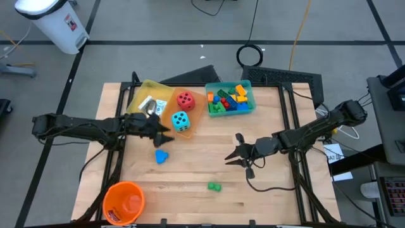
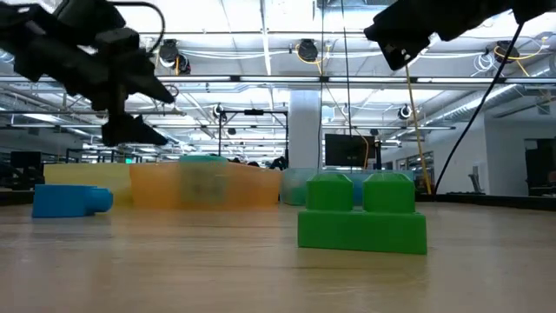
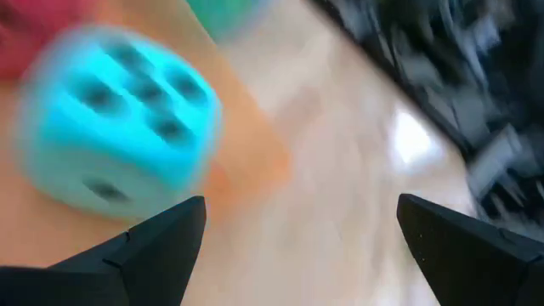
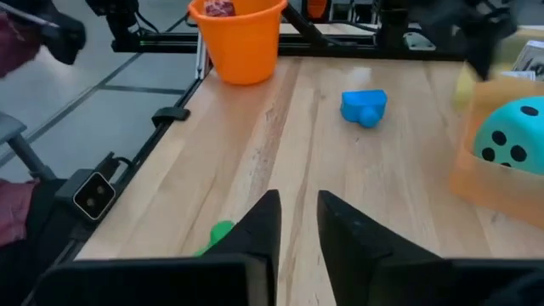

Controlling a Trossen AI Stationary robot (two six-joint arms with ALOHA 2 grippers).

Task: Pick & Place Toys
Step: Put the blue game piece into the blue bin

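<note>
A cyan die point(image 1: 181, 121) and a red die point(image 1: 185, 99) lie in the orange tray point(image 1: 197, 114). A blue brick point(image 1: 162, 156) and a green brick point(image 1: 214, 186) lie loose on the table. Several more bricks fill the teal tray point(image 1: 230, 98), and white cards lie in the yellow tray point(image 1: 147, 101). My left gripper point(image 1: 168, 136) is open and empty, just to the near left of the cyan die point(image 3: 115, 127), above the blue brick's side of the table. My right gripper point(image 1: 229, 156) hangs over the table's middle, empty, its fingers point(image 4: 297, 197) only narrowly apart.
An orange bucket point(image 1: 123, 201) stands at the near left corner and also shows in the right wrist view point(image 4: 238, 38). The low view shows the green brick point(image 2: 360, 222) close up and the blue brick point(image 2: 69, 200) to the left. Bare wood lies between the two grippers.
</note>
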